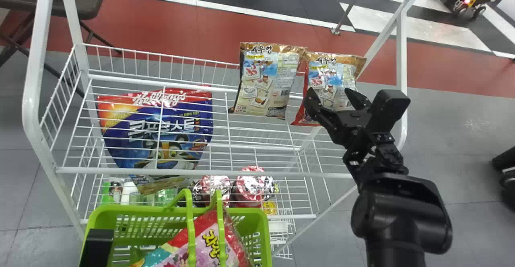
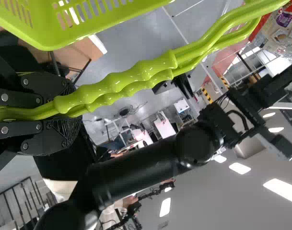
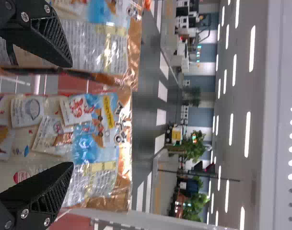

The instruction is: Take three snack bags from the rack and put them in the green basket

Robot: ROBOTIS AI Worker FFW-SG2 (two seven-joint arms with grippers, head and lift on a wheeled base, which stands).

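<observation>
My left gripper (image 1: 96, 247) is at the lower left by the green basket (image 1: 263, 235); in the left wrist view the left gripper (image 2: 69, 113) is shut on the basket's green handles (image 2: 136, 76). A pink and red snack bag (image 1: 209, 239) lies in the basket. Two brown snack bags stand side by side on the rack's upper shelf, the left one (image 1: 263, 82) and the right one (image 1: 332, 74). My right gripper (image 1: 330, 92) is open in front of the right bag. In the right wrist view, the right gripper (image 3: 70, 115) has its fingers apart before that bag (image 3: 95, 139).
A large blue cereal bag (image 1: 157, 130) leans at the left of the white wire rack (image 1: 201, 173). Red-lidded cups (image 1: 253, 184) and small bottles (image 1: 128, 190) are on the level below. White posts frame both ends, the right one (image 1: 401, 58) close to the right gripper.
</observation>
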